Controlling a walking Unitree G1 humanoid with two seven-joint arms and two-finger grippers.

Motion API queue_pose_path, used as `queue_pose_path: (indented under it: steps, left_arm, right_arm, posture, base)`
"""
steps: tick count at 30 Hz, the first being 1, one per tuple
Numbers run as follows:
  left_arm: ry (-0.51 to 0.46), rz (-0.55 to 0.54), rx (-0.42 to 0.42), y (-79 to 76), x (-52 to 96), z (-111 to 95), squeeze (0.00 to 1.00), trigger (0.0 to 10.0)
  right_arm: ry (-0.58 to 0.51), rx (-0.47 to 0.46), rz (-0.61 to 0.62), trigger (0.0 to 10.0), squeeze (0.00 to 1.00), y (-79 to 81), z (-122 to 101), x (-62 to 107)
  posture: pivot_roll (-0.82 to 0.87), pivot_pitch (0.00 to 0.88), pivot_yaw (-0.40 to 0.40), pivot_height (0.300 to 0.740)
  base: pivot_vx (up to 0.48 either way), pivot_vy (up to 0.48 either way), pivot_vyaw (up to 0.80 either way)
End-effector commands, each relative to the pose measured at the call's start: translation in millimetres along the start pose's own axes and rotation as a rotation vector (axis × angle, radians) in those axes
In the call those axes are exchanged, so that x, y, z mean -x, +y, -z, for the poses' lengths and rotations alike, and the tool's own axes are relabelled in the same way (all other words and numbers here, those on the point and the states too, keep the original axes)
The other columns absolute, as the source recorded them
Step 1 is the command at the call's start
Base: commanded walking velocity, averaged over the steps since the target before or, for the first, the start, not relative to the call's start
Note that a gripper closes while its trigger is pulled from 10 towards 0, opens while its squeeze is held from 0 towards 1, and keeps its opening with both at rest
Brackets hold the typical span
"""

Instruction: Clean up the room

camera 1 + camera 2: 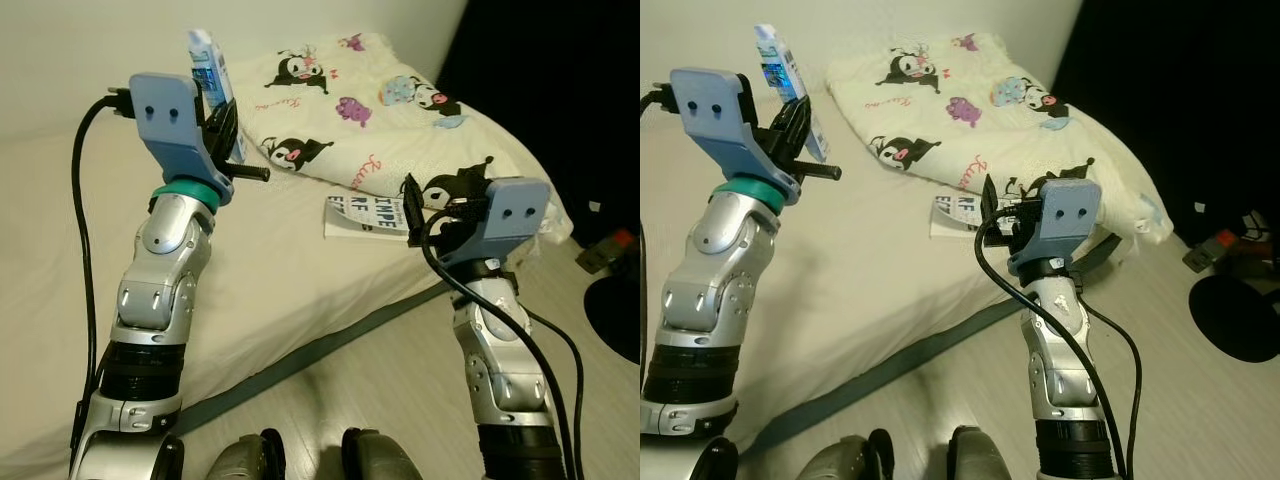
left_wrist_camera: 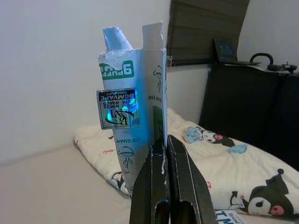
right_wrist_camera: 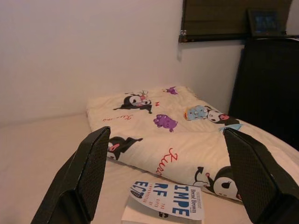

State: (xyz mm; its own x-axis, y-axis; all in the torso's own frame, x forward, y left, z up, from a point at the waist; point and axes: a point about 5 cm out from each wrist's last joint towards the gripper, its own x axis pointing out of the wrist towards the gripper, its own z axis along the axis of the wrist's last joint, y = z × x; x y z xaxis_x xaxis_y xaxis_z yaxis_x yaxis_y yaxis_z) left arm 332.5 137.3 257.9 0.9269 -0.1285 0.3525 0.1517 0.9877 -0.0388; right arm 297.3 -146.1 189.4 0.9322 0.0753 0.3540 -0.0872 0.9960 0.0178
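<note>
The left gripper [image 2: 163,154] is raised above the bed [image 1: 300,270], its two long black fingers pressed together on a torn white-and-blue paper packet [image 2: 133,121] — a flat, stiff-looking sleeve with a ragged top edge, green lettering and a shiny holographic sticker. The packet stands upright in the grip, held by its side edge, clear of the mattress surface.

The right gripper [image 3: 173,172] hovers over the bed's near edge with its fingers spread wide and nothing between them. Just ahead of it lies a white book [image 3: 166,205] with bold blue block lettering on its cover, flat on the smooth cream sheet close to that near edge.

Touching the book's far side is a folded, soft, quilted blanket [image 1: 390,110] — cream fabric printed with black-and-pink cartoon characters — which fills the bed's far right corner and hangs over the right edge. A grey band runs along the mattress side above the pale wood-grain floor [image 1: 400,380].
</note>
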Motion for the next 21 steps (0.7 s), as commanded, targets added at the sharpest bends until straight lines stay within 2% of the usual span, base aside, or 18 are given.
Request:
queue_pose_path:
  steps: [1,11,21]
  left_arm:
    - [0.019,0.010,0.011,-0.7,3.8,2.9,0.00,10.0]
    - [0.032,0.012,0.001,0.1,7.2,4.9,0.00,10.0]
    - [0.037,0.015,-0.003,-0.1,9.1,5.4,0.00,10.0]
  right_arm:
    - [0.019,-0.011,-0.008,10.0,0.00,3.4,6.8,3.6]
    - [0.014,-0.037,-0.050,10.0,0.00,16.3,10.2,2.3]
    - [0.012,-0.042,-0.059,10.0,0.00,19.6,11.2,1.2]
  posture:
    - [-0.13,0.031,0.043,0.734]
    - [-0.12,0.035,0.045,0.734]
    - [-0.11,0.038,0.044,0.734]
  base:
    - [0.000,0.000,0.00]
    - [0.000,0.000,0.00]
    - [0.000,0.000,0.00]
